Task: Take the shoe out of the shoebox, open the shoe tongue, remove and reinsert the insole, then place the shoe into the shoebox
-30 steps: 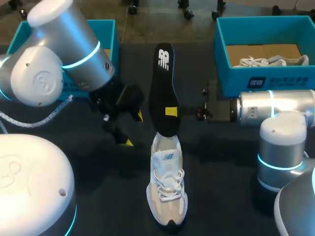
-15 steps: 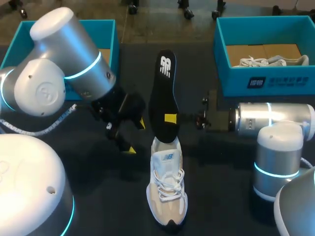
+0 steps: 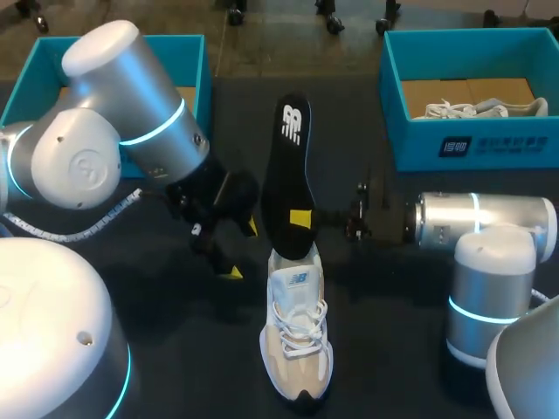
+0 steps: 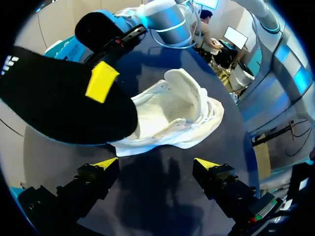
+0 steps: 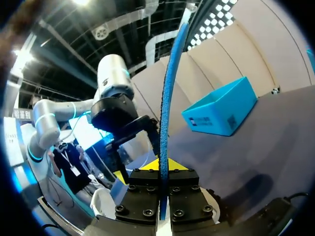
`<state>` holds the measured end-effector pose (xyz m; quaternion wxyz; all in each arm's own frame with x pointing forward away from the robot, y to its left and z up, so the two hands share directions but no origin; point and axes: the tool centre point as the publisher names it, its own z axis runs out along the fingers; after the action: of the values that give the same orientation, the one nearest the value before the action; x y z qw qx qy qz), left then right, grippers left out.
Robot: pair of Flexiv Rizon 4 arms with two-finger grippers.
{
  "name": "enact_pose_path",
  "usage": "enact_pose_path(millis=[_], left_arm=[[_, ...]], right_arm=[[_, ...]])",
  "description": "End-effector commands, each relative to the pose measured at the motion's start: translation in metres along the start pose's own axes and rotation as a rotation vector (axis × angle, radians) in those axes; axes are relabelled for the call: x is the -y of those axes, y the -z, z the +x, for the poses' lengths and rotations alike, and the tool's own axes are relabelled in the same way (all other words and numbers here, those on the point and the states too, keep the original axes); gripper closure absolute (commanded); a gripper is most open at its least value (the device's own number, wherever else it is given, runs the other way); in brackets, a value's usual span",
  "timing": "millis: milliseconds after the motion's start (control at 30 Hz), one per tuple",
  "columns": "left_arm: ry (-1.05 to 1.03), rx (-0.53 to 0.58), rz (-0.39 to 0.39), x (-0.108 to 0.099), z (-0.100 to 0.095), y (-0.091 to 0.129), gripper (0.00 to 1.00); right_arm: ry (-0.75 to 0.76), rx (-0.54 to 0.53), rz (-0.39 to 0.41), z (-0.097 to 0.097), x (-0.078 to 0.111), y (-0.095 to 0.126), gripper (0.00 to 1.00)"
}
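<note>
A black insole [image 3: 291, 175] stands on end with its lower end at the heel opening of the white and beige shoe [image 3: 297, 336], which lies mid-table. My right gripper [image 3: 301, 218] is shut on the insole's lower part from the right. In the right wrist view the insole [image 5: 166, 98] runs edge-on up from between the shut fingers of my right gripper [image 5: 162, 164]. My left gripper [image 3: 242, 250] is open just left of the shoe's heel. In the left wrist view, my left gripper [image 4: 157, 164] is spread and empty, with the shoe [image 4: 177, 115] and insole [image 4: 59, 98] ahead of it.
A teal shoebox [image 3: 188, 52] stands at the back left behind my left arm. A second teal shoebox [image 3: 390, 78] at the back right holds another shoe [image 3: 480, 109]. My right arm's silver links lie along the table's right side.
The insole has come down a little toward the shoe's heel opening, still in the right gripper. My left gripper has shifted slightly right and nearer the shoe, staying open.
</note>
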<state>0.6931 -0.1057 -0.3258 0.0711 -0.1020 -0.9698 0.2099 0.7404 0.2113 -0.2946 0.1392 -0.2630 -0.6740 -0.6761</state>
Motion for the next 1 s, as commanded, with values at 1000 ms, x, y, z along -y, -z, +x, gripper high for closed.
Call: enact_pose_path(millis=[1000], left_arm=[[0.075, 0.032, -0.06, 0.0, -0.008, -0.026, 0.0]], right_arm=[[0.049, 0.091, -0.089, 0.009, 0.009, -0.005, 1.0]])
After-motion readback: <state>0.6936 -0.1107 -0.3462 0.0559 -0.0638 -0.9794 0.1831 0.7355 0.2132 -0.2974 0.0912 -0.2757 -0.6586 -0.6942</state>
